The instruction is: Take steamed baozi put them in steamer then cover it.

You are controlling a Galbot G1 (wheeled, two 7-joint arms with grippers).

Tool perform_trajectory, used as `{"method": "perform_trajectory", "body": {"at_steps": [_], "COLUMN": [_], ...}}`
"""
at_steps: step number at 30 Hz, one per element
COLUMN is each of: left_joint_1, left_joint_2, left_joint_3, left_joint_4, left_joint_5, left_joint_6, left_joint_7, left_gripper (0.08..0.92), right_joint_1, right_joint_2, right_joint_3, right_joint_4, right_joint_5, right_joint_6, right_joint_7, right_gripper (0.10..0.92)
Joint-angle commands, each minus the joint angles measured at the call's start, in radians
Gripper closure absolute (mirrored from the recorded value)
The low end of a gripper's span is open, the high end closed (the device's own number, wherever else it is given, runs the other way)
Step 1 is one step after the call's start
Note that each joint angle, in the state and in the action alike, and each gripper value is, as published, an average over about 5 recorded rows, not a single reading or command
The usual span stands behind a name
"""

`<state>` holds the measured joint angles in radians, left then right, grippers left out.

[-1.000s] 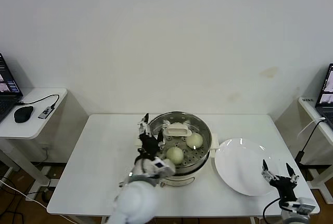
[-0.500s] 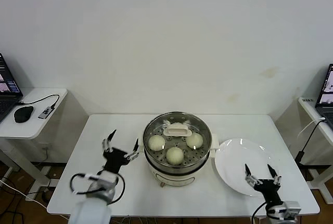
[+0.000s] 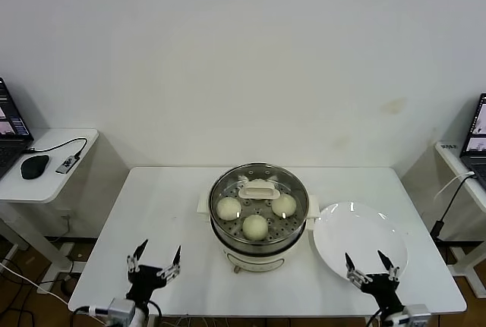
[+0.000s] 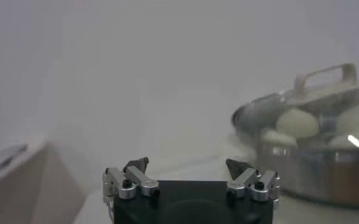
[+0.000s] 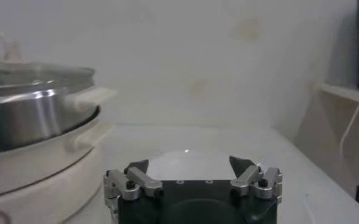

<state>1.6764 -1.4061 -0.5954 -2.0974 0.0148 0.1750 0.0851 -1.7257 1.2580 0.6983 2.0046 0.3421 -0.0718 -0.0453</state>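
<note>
Glass cover [image 3: 259,188] sits on the steamer [image 3: 259,224], baozi [image 3: 255,226] inside, well apart from both sets of fingers. Left fingers [image 3: 176,254] spread, empty, at the table [image 3: 167,205] edge; right fingers [image 3: 350,263] spread, empty, over the plate [image 3: 358,240].

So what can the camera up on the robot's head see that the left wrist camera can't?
Only the head view shows the white plate, the right tool open at the table's near edge by the plate, and a side desk with a mouse. Only the left wrist view shows the lid's handle from the side, standing up like a little arch. Both show the open left tool holding nothing, and the steamer with buns under the glass lid.
</note>
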Motion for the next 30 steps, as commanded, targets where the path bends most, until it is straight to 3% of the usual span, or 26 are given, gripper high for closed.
{"method": "perform_trajectory", "body": {"at_steps": [1, 18, 30], "left_joint_1": [0.109, 0.117, 0.129], "left_joint_2": [-0.021, -0.046, -0.021], "left_joint_3": [-0.051, -0.038, -0.035], "left_joint_4": [-0.020, -0.037, -0.053], "left_joint_5": [-0.046, -0.042, -0.034], "left_joint_6": [0.024, 0.025, 0.027], "left_joint_7": [0.036, 0.034, 0.042], "left_gripper": [0.177, 0.177, 0.177], "right_joint_1": [-0.057, -0.041, -0.045], "right_joint_2": [-0.010, 0.024, 0.038], "right_joint_3": [-0.036, 0.003, 0.014], "right_joint_4": [0.040, 0.072, 0.047], "right_joint_5": [0.012, -0.020, -0.052], "right_joint_6": [-0.026, -0.030, -0.022], "right_joint_7": [0.011, 0.019, 0.010], "right_gripper": [0.203, 0.203, 0.203]}}
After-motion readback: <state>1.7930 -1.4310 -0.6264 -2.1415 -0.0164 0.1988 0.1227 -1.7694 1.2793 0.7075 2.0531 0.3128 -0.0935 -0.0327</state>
